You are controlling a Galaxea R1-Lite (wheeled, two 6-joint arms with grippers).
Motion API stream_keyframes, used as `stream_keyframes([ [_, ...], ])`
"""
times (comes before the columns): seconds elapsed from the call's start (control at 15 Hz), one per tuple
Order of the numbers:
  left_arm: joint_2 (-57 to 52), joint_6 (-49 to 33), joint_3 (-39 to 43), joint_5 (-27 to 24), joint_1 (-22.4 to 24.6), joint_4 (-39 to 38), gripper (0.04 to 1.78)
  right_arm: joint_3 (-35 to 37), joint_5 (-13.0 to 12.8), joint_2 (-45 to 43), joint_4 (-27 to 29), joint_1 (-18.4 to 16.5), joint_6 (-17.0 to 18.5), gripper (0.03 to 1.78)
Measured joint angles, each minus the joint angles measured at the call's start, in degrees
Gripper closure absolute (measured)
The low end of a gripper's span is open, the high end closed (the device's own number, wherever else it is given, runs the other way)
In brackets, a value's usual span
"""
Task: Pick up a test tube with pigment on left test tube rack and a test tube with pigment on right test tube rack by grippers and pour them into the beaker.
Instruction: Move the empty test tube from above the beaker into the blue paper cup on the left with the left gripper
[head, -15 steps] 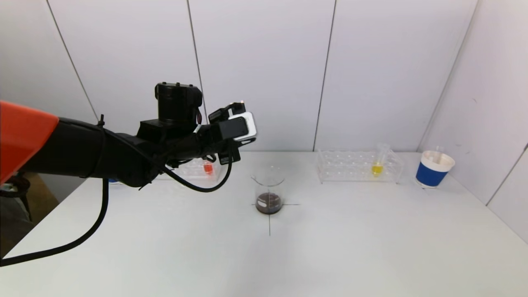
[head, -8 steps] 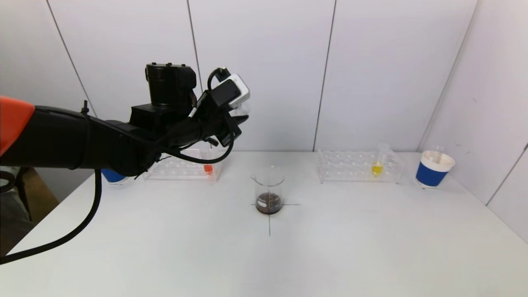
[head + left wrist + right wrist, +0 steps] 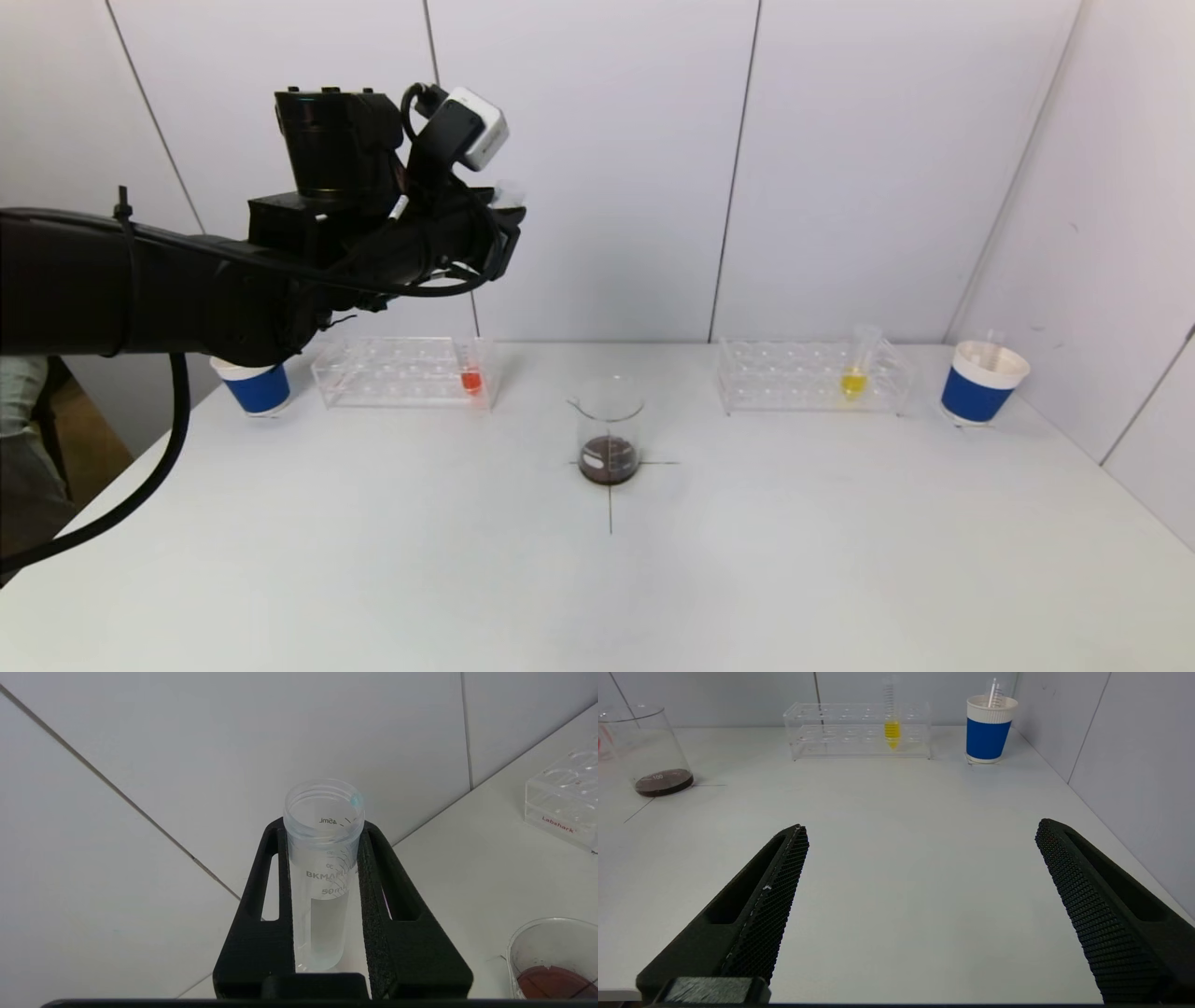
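Left gripper (image 3: 322, 896): closed on an emptied test tube (image 3: 322, 858), held high above the far-left table (image 3: 373, 560), over the left test tube rack (image 3: 401, 373). One red-pigment tube (image 3: 471, 378) is seen standing in that rack.
Beaker (image 3: 609, 434): at table centre, dark liquid at the bottom.
Right gripper (image 3: 920, 896): spread wide, nothing held, well above the near table.
Right test tube rack (image 3: 812, 378): far right, with a yellow-pigment tube (image 3: 854, 373) upright.
Step judged: left pour done, empty tube to be disposed of; next, the yellow tube is to be grasped by the right gripper
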Motion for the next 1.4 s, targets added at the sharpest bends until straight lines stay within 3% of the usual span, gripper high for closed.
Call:
stream_keyframes([
  [0.27, -0.4, -6.0, -1.9, 3.4, 1.9, 0.7, 1.39, 0.0, 0.0, 0.0, 0.0, 0.0, 0.0, 0.04],
  [0.87, -1.1, -11.4, -2.6, 2.7, 13.9, 0.9, 1.39, 0.0, 0.0, 0.0, 0.0, 0.0, 0.0, 0.04],
  [1.4, -0.2, -15.7, -2.6, 2.3, 21.7, 0.5, 1.39, 0.0, 0.0, 0.0, 0.0, 0.0, 0.0, 0.04],
])
